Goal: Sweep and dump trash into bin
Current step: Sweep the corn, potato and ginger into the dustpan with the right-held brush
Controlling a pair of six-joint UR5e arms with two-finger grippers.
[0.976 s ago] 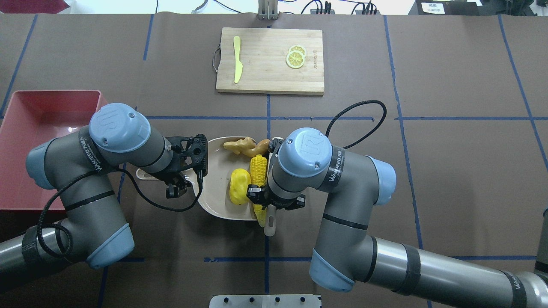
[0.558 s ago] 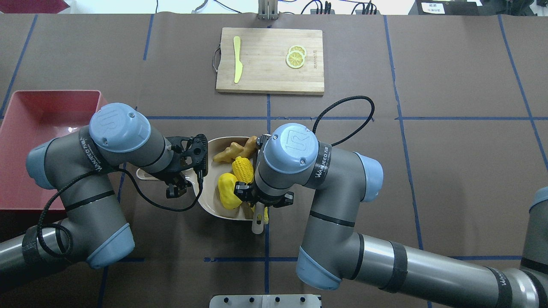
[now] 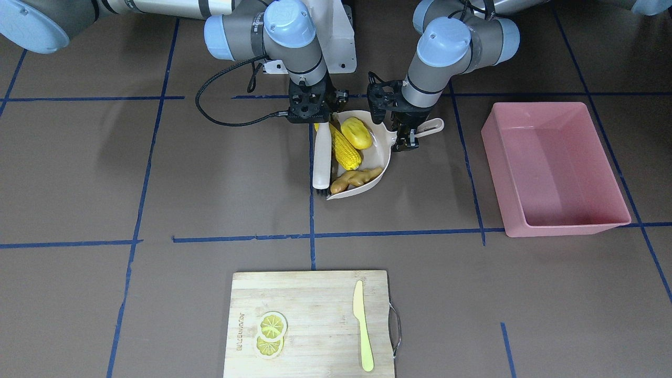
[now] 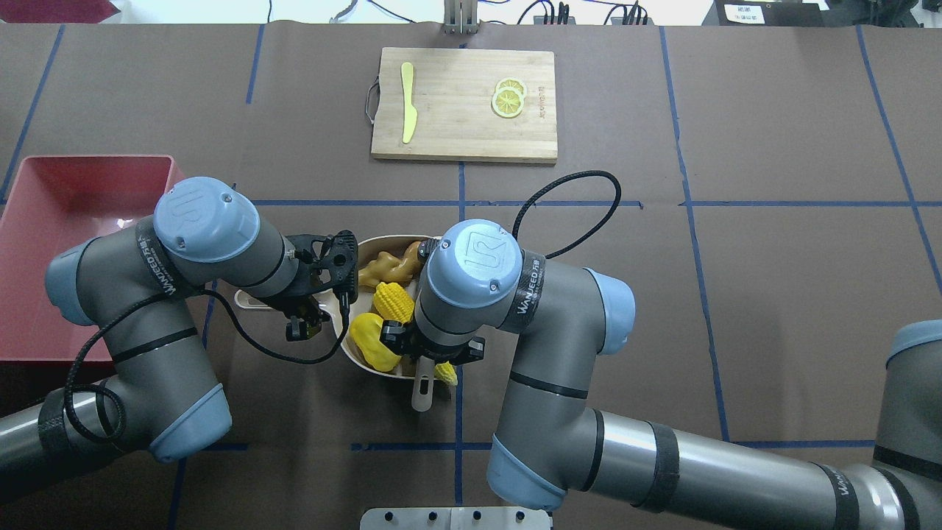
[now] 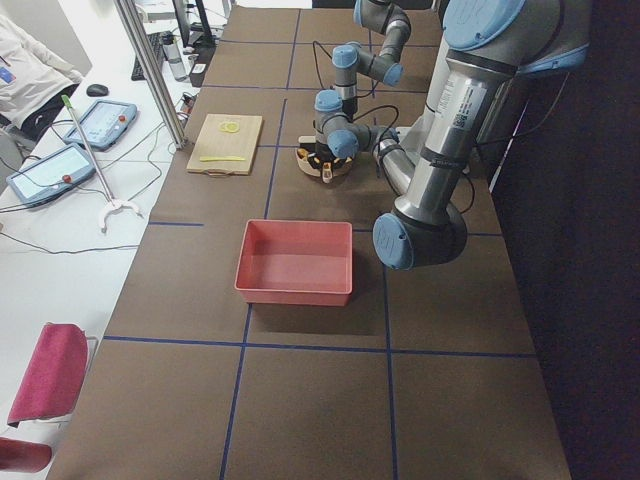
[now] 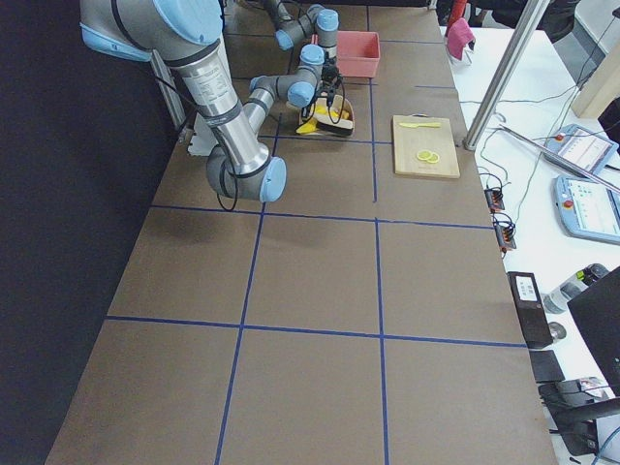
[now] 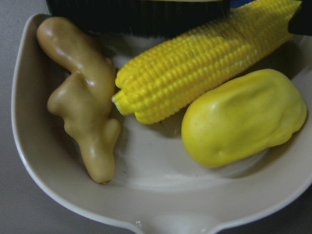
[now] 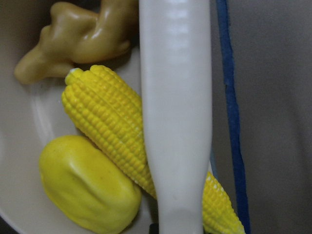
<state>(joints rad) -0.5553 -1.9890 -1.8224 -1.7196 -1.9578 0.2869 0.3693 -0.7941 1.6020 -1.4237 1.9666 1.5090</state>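
Observation:
The corn cob, yellow potato piece and ginger root lie together in the beige dustpan. The left wrist view shows them close: ginger, corn, potato. My left gripper is shut on the dustpan's handle. My right gripper is shut on a white brush, which lies along the pan's open side against the corn. The pink bin stands apart on the left arm's side and holds nothing that I can see.
A wooden cutting board lies at the far middle of the table with a pale yellow knife and two lemon slices. Blue tape lines cross the brown table cover. The bin lies beside my left arm.
My right arm has moved toward the left arm with the brush, pushing the corn, potato and ginger deeper into the dustpan. The left arm and dustpan have stayed put.

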